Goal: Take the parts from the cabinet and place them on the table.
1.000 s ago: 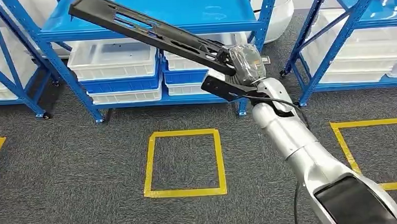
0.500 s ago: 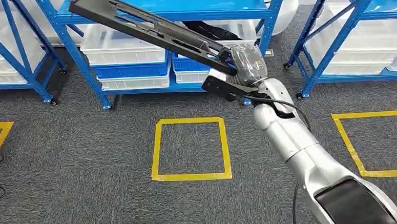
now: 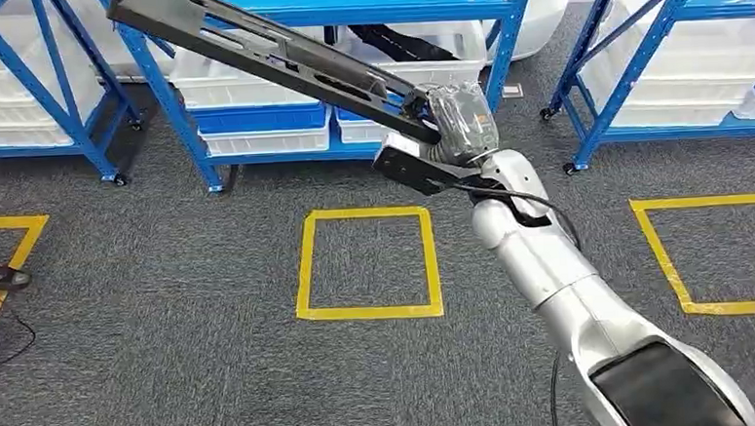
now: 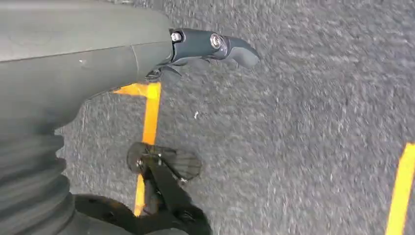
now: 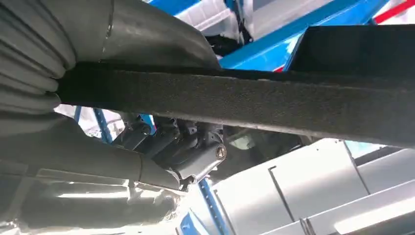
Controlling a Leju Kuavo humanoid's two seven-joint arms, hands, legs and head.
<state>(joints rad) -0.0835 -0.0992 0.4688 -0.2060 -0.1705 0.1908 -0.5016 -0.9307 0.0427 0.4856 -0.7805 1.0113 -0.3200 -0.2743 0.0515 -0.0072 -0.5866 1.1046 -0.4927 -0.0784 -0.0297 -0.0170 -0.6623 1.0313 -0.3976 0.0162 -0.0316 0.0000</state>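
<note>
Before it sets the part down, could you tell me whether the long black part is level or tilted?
Tilted: the long black part slopes up from the right hand toward the blue rack.

Black part (image 3: 268, 51); blue cabinet (image 3: 363, 4); white bins (image 3: 240, 84); yellow floor square (image 3: 368, 264); grey carpet (image 3: 165, 331).

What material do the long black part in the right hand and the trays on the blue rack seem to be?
Long black part: probably moulded plastic, matte; its edge looks grainy and dull in the right wrist view, with slots cut through. Right hand holds it. Trays: likely plastic, whitish and slightly translucent, with smooth rims. Blue rack: seemingly painted metal.
</note>
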